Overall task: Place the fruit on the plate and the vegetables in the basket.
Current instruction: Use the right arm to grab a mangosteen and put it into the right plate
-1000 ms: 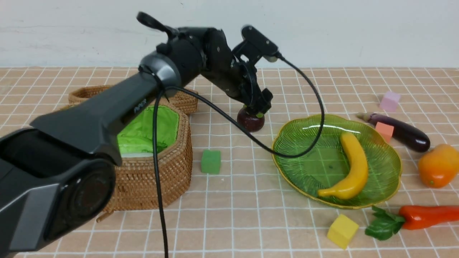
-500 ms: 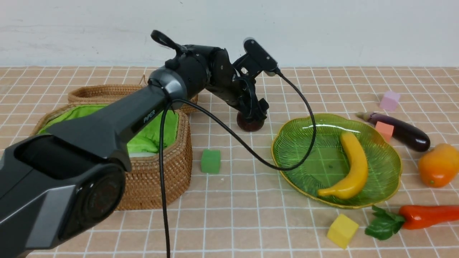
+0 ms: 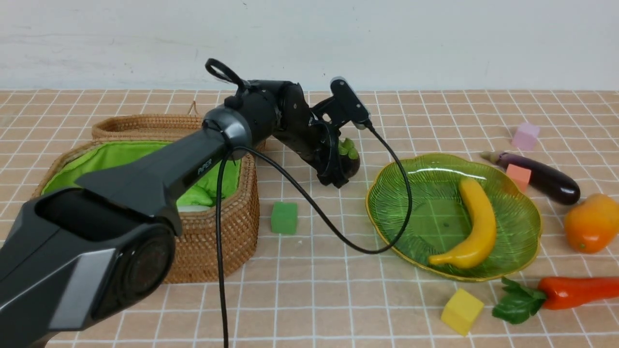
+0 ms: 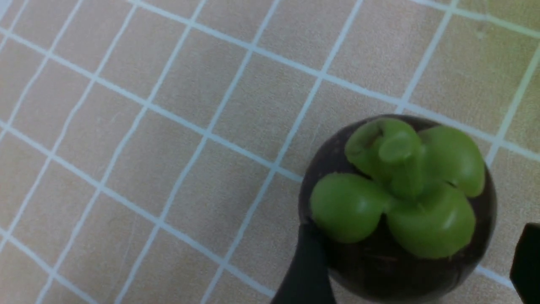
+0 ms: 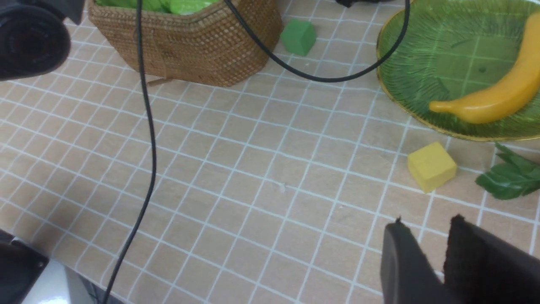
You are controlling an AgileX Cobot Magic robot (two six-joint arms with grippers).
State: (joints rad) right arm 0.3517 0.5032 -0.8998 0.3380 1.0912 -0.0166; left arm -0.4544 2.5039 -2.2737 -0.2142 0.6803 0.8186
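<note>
Left wrist view tells me most: the left gripper [image 4: 415, 274] now straddles the mangosteen [image 4: 396, 211], with one finger [image 4: 306, 270] against the dark skin and the other just clear of it on the far side. I read the jaws as spread and not yet clamped, so nothing is held.

Against the front picture from a second ago, the wrist has dropped from above the fruit to table level. The green cap, which the hand hid then, now pokes up beside it. The mangosteen looks to be roughly where it stood.

I take that to mean the approach is done and only the squeeze remains before a lift.

From the hand, the plate [image 3: 416, 212] is near, just past the fruit on the side away from the basket [image 3: 227, 227], and the banana [image 3: 476, 222] already lies in it. The orange bell pepper [image 3: 592, 223] waits well apart, beyond the plate.

My right gripper [image 5: 427, 230] hangs over bare tiles, fingers nearly together with a thin slit, and empty.
</note>
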